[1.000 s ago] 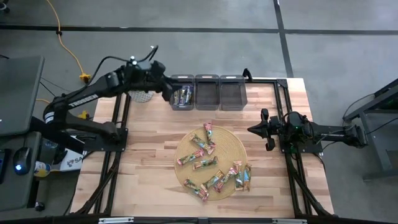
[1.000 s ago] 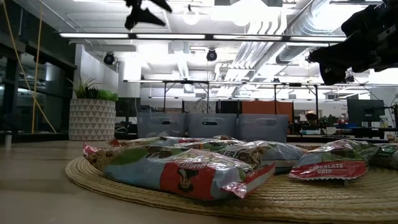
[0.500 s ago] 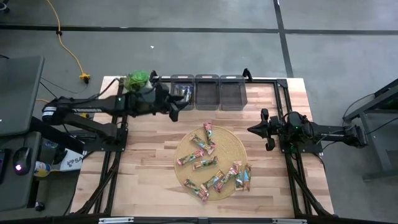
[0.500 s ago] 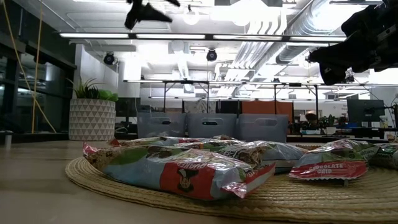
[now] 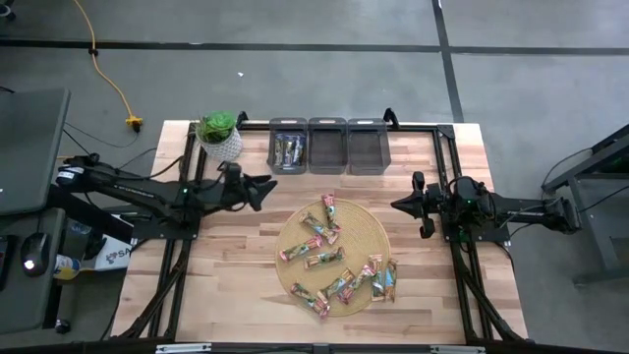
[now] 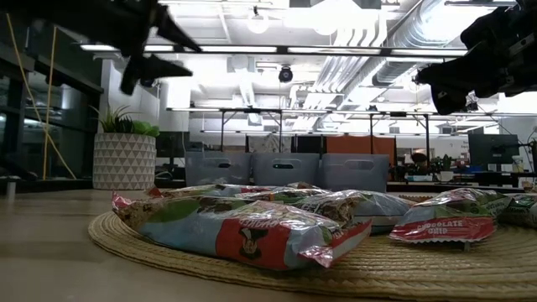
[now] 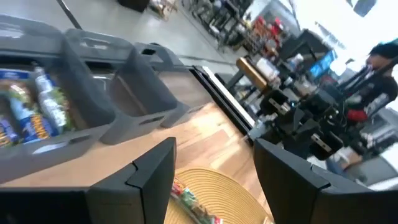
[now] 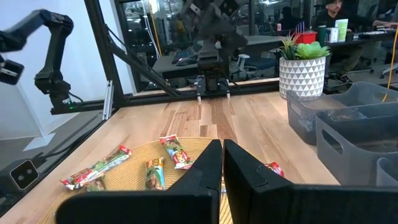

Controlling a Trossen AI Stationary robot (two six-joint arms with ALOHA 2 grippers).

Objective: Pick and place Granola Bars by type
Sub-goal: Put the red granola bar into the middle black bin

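A: Where is the left end effector [image 5: 263, 187]?
B: On the left side, its arm stretched low and level toward the middle, fingers spread with nothing between them.
A: And the right end effector [image 5: 398, 206]?
B: Pointing inward from the right, fingers pressed together.

Office-lab space, open plan. Exposed ducts [image 6: 436, 33] and strip lights [image 6: 277, 49] on a white ceiling. Rows of desks [image 6: 252, 134] with monitors [image 6: 493, 149] beyond the table. Concrete floor [image 5: 295, 88] with dark tape lines, yellow cable [image 5: 110, 84] trailing across. Wooden table [image 5: 236, 256] boxed in a black frame [image 5: 444, 147], robot arms bolted on. Potted plant [image 8: 303, 65] in a patterned pot. Person seated [image 8: 333, 15] at a far desk, cups nearby. Shelves of clutter [image 7: 261, 25] in the background.
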